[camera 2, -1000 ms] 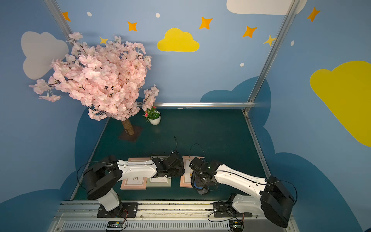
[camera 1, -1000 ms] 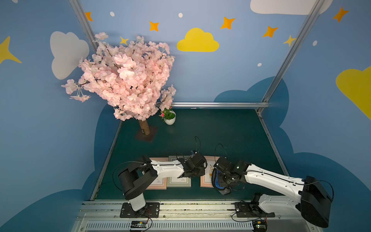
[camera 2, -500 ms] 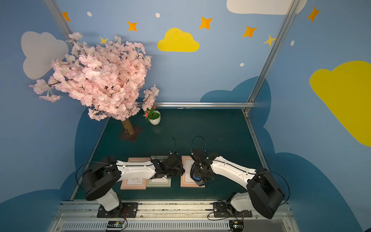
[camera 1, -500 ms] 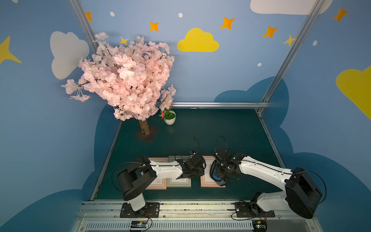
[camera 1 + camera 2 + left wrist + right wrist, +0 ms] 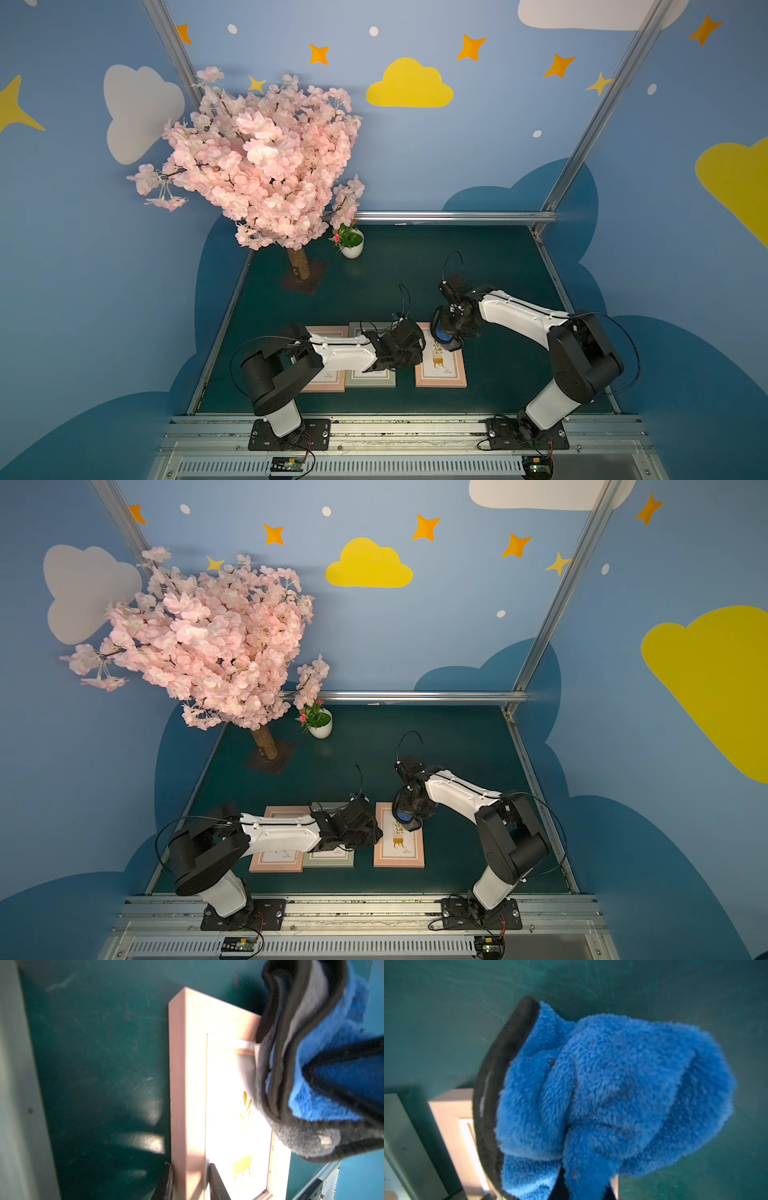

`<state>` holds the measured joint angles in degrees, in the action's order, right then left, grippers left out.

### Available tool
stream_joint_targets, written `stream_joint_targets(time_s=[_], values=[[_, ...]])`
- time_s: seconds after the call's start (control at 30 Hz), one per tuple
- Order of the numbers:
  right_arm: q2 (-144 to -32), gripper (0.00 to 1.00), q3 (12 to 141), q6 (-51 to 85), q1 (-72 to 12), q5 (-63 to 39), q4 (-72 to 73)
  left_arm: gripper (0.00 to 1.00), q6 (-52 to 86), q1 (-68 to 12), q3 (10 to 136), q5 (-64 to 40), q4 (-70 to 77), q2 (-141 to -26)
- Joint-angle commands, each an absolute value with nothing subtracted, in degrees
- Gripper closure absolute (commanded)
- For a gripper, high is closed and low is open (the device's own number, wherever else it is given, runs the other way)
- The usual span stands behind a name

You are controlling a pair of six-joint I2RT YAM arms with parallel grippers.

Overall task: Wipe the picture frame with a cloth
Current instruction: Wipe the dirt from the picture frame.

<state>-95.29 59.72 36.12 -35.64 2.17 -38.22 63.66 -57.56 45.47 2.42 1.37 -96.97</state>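
Observation:
The picture frame (image 5: 441, 368) (image 5: 400, 845) is pale pink with a plant print and lies flat on the green mat, the rightmost of three. My left gripper (image 5: 419, 348) (image 5: 190, 1182) is shut on its left border, one finger outside the edge and one on the glass. My right gripper (image 5: 451, 328) (image 5: 583, 1190) is shut on the cloth (image 5: 443, 335) (image 5: 612, 1088), a bunched blue plush wad with a dark reverse. In the left wrist view the cloth (image 5: 324, 1076) hangs over the frame's (image 5: 187, 1084) far end, its dark side down against the glass.
A grey-green frame (image 5: 371, 376) and another pink frame (image 5: 325, 380) lie to the left, partly under my left arm. A blossom tree (image 5: 257, 166) and a small white flower pot (image 5: 352, 247) stand at the back left. Metal rails edge the mat.
My right arm has carried the cloth from the frame's near right side up to its far end. The left gripper has stayed on the frame's edge.

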Motion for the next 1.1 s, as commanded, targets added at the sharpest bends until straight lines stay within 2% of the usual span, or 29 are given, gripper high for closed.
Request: stream_joint_targets(time_s=[0.0, 0.53, 0.73, 0.87, 1.07], values=[[-95.90, 1.00, 59.89, 34.67, -36.87, -0.57, -38.20, 0.98, 64.97, -57.83, 41.53, 2.94, -11.33, -99.92], [-79.01, 1.00, 41.59, 48.87, -50.56, -2.46, -43.81, 0.98, 64.85, -57.61, 42.14, 3.51, -11.16, -100.21], [-72.48, 1.00, 38.77, 53.57, -52.99, -4.51, -43.59, 0.98, 65.39, -57.61, 41.08, 3.25, -10.26, -99.76], [-72.59, 1.00, 38.76, 54.18, -52.55, -2.48, -42.45, 0.98, 65.48, -57.73, 41.04, 3.10, -10.24, -99.69], [-79.40, 1.00, 43.22, 49.26, -49.67, -2.08, -40.02, 0.98, 66.07, -58.27, 40.35, 2.90, -9.37, -99.67]])
